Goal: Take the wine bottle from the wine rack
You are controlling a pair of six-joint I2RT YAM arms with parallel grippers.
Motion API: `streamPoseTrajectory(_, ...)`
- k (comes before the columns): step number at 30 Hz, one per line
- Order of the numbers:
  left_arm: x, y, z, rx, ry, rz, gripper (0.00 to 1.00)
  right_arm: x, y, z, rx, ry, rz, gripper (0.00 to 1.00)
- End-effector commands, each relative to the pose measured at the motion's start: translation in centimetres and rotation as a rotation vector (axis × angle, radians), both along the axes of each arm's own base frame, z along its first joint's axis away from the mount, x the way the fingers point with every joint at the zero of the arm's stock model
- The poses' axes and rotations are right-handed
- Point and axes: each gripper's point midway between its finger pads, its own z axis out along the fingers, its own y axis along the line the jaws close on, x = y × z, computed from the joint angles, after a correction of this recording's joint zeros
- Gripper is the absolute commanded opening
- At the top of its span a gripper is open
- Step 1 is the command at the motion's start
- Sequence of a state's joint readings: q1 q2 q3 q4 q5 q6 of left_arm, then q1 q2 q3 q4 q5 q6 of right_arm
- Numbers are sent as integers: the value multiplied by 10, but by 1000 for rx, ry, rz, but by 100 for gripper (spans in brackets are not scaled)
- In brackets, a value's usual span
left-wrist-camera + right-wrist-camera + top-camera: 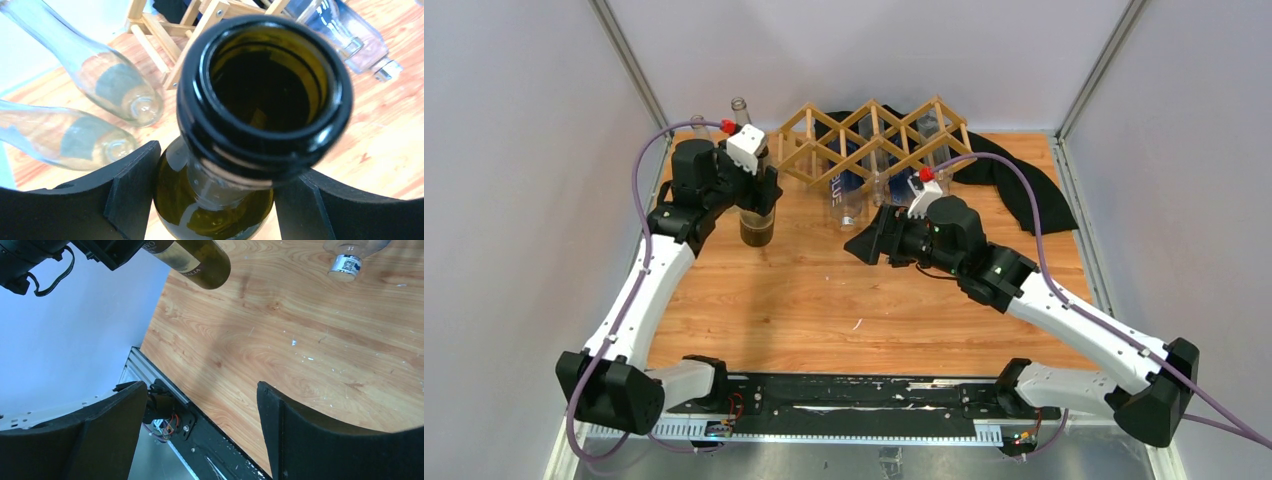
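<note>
The wine bottle [757, 222] is dark green glass with an open mouth. It is held upright above the wooden table, left of the wine rack [874, 140] and off it. My left gripper [759, 188] holds its body. In the left wrist view its black fingers [130, 190] press both sides of the bottle [265, 85], with the gripper [215, 172] around it. My right gripper [861, 247] is open and empty above mid-table. In the right wrist view the right gripper [200, 405] holds nothing, and the bottle's base [200, 260] shows at the top.
Clear bottles with blue labels [849, 185] lie in the rack's cells, necks pointing forward. Two clear empty bottles [740, 108] [699, 125] stand behind the left gripper. A black cloth [1024, 190] lies behind and right of the rack. Enclosure walls stand on both sides.
</note>
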State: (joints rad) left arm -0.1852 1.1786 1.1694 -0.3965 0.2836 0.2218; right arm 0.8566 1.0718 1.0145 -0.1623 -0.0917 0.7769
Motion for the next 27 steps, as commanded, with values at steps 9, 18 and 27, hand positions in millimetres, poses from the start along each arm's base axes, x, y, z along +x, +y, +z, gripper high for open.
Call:
streamPoseTrajectory(9,35,12,17,-178,-215,-39,0,30,-5,-2,-65,-21,-71,84)
streamPoseTrajectory(18,67,26,-3,-199,-252,-1,0,42,-4,-10,-76,4,-78,84)
streamPoseTrajectory(27,84,50,-28,-183,-212,67,0,53,-14,-14,-65,27,-92,84)
